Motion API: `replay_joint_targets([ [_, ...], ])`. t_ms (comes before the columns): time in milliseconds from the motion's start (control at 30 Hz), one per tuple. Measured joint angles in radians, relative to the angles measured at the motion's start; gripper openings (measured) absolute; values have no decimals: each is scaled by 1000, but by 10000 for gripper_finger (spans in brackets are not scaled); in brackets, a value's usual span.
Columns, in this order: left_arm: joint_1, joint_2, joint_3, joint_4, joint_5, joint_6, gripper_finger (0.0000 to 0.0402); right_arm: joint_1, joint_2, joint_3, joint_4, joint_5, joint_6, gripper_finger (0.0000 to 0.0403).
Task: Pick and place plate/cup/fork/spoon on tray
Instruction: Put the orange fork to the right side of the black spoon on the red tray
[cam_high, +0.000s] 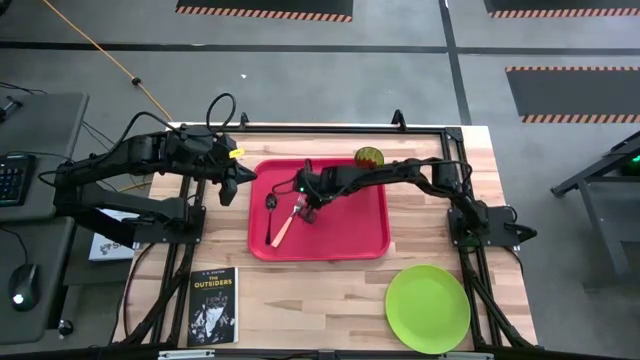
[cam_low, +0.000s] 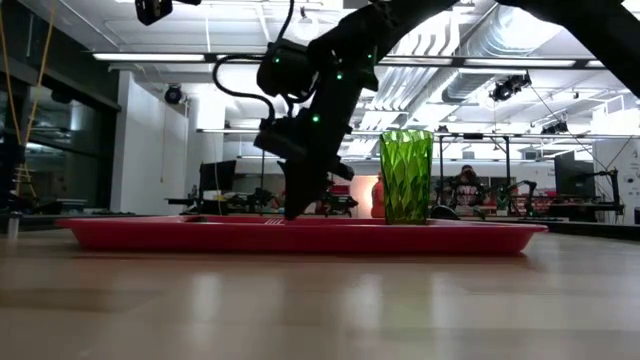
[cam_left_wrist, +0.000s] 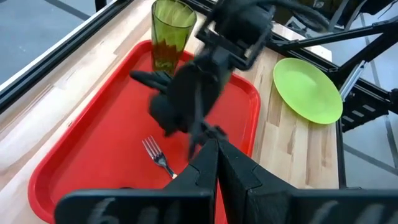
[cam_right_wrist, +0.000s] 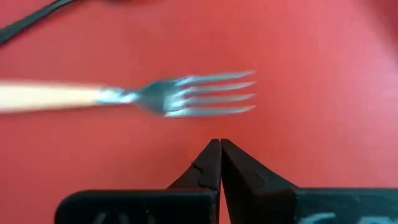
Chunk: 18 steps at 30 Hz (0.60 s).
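Note:
The red tray (cam_high: 350, 235) lies mid-table. On it lie the fork (cam_high: 284, 226), its orange handle toward the near edge and its tines (cam_right_wrist: 205, 93) toward the far edge, and to its left the dark spoon (cam_high: 271, 203). The green cup (cam_high: 369, 158) stands upright at the tray's far edge. The lime-green plate (cam_high: 428, 308) lies on the table at the near right. My right gripper (cam_right_wrist: 220, 144) is shut and empty, pointing down just beside the fork's tines and apart from them. My left gripper (cam_left_wrist: 217, 144) is shut and empty, at the tray's far left corner.
A black book (cam_high: 212, 305) lies on the table at the near left, off the tray. The tray's right half (cam_high: 360, 215) is bare but for the green cup. Black frame rails (cam_high: 430, 132) run along the table's edges.

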Motion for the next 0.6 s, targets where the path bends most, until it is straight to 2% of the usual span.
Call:
replay_joint_targets([
  [133, 0, 0, 0, 0, -2, 0, 0, -25, 0, 7, 9, 54, 6, 0],
  [367, 0, 0, 0, 0, -4, 2, 0, -60, 1, 6, 35, 17, 45, 0],
  [600, 0, 0, 0, -1, -10, 26, 0, -49, 28, 3, 28, -6, 112, 0],
])
